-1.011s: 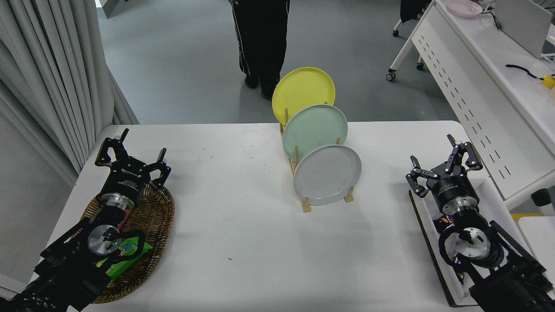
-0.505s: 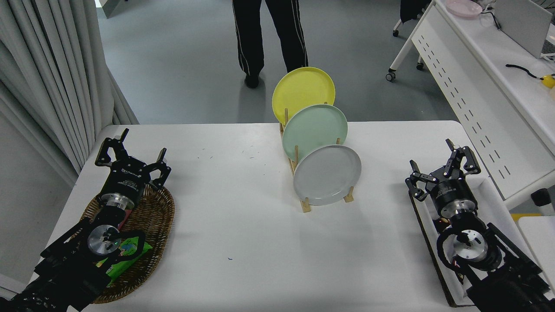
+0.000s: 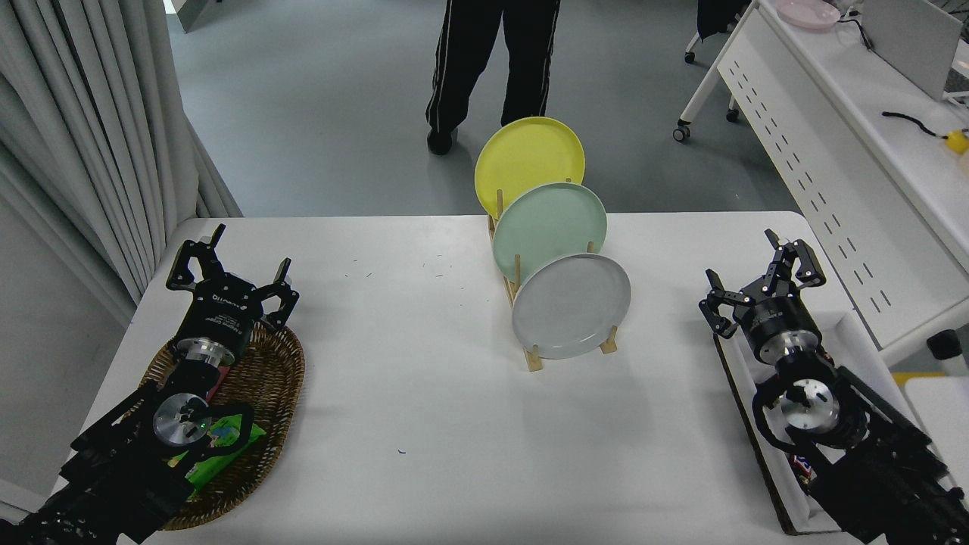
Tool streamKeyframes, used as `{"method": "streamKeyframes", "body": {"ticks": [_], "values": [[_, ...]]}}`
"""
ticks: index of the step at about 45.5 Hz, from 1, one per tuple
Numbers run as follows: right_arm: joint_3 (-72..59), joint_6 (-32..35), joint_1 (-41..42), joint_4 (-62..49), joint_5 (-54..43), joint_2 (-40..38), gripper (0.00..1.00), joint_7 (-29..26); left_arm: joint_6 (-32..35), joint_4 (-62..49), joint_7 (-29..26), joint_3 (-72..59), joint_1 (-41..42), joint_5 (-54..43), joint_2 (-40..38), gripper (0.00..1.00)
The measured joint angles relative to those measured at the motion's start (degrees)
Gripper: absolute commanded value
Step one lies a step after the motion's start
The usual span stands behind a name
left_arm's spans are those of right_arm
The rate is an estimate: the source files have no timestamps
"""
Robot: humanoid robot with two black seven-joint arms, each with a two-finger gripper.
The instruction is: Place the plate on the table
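Note:
The light-grey plate stands on edge in the front slot of a wooden rack on the white table. Behind it stand a mint-green plate and a yellow plate. My right gripper is open and empty, to the right of the grey plate and well apart from it. My left gripper is open and parked at the lower left above a wicker basket.
The basket holds a green packet. A shallow white tray lies under my right arm. A person's legs are beyond the table's far edge. A white perforated-panel desk stands at the right.
My right gripper has moved forward and slightly left, away from the camera. The person behind the table has stepped to the right. The plates and left arm have not moved.

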Motion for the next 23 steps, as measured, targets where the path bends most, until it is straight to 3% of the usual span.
{"method": "streamKeyframes", "body": {"ticks": [9,23], "values": [[-17.61,-1.14,6.39,1.11,10.65,-4.97,1.00,0.00,0.00,0.00,0.00,0.00,0.00,0.00,0.00,1.00],[-30.42,-1.56,13.51,10.53,15.43,-13.81,1.00,-0.05,0.00,0.01,0.00,0.00,0.00,0.00,0.00,1.00]]}}
